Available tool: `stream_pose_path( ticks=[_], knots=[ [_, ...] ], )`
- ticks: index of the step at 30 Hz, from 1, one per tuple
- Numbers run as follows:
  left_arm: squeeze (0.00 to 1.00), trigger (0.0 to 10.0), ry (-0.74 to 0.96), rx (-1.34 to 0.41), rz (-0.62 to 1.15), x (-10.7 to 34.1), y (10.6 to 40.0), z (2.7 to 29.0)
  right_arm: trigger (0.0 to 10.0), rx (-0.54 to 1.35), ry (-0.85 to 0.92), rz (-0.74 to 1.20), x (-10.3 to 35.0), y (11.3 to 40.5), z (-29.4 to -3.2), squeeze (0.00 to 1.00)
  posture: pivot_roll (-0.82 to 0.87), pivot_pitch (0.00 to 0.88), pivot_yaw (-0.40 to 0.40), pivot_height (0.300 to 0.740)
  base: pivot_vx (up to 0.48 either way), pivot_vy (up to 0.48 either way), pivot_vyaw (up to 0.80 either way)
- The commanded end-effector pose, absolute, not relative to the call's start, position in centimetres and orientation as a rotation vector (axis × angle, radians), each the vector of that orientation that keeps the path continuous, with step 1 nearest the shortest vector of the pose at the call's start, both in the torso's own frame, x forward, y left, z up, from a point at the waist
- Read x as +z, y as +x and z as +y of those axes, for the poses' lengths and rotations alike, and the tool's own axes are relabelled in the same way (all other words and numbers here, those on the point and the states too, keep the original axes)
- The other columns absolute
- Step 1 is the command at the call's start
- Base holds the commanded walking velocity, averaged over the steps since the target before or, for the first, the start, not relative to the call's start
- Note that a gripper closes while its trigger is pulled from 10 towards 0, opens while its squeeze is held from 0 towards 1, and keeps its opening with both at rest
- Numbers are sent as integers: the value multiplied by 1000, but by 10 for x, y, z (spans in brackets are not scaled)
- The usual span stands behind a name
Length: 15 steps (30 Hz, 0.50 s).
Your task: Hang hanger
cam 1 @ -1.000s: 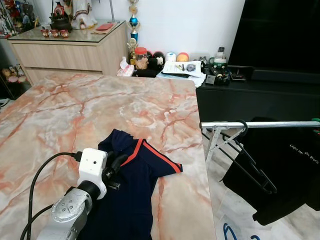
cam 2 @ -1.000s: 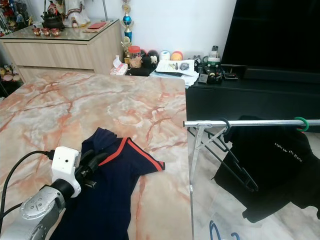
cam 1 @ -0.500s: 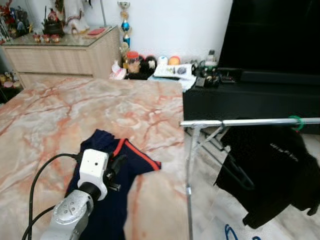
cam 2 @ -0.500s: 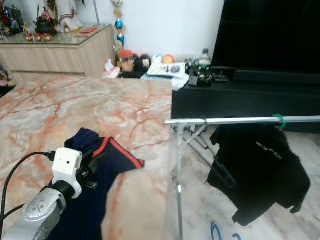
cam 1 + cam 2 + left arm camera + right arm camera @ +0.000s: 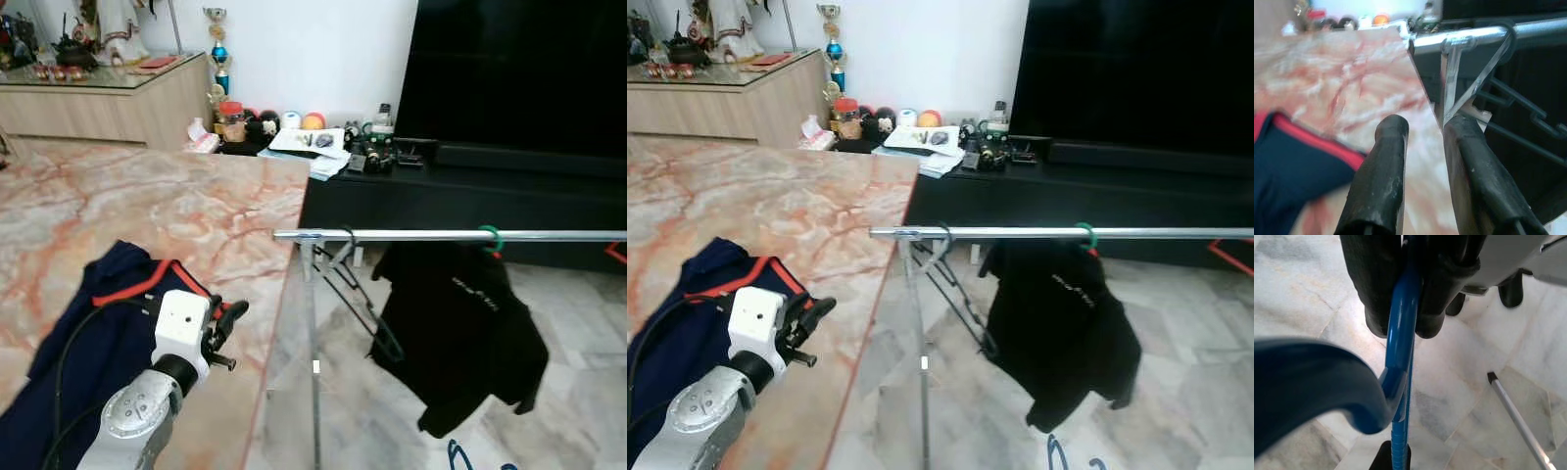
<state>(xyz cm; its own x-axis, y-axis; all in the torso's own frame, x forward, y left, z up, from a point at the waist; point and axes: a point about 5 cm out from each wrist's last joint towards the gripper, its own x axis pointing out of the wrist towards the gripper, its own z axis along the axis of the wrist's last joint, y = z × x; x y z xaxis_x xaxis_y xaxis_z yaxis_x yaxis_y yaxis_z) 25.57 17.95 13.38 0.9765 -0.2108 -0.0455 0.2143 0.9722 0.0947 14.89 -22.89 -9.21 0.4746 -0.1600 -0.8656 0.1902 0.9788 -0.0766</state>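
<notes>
A silver clothes rail [image 5: 421,235] runs to the right from the marble table's [image 5: 196,206] edge. On it hang an empty black hanger [image 5: 361,294] and a black shirt [image 5: 456,328] on a green hook [image 5: 489,238]. My right gripper [image 5: 1405,325] is shut on a blue hanger [image 5: 1400,352], low over the tiled floor; a bit of that blue hanger [image 5: 457,456] peeks in below the black shirt. My left gripper [image 5: 230,315] is open and holds nothing above the table's right edge, pointing toward the rail's end post [image 5: 1449,83]. A navy shirt with red trim [image 5: 88,313] lies on the table beside it.
A black TV console [image 5: 470,186] with a big dark screen [image 5: 519,69] stands behind the rail. Small clutter [image 5: 313,139] sits at the console's left end. A wooden sideboard [image 5: 98,98] is at the back left. A thin metal rod [image 5: 1518,421] slants over the floor tiles.
The camera has swung to the right, so the rail and the black shirt now sit nearer the middle and the table has slid left. My left arm has moved to the right.
</notes>
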Motion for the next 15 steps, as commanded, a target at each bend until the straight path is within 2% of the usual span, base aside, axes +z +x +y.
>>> stream_pose_path(
  ticks=[1,11,15],
  knots=[
    [0,10000,116,-211,15,139,257,180,10000,-220,35,1051,-91,150,-230,0,231,0,-7,740,0,-480,0],
    [0,10000,105,-162,92,115,253,189,10000,-219,34,1046,-91,151,-230,0,230,0,-12,740,0,-480,0],
    [0,10000,97,-72,240,76,247,210,10000,-221,36,1043,-91,152,-229,0,217,0,-8,740,0,0,0]
  ],
)
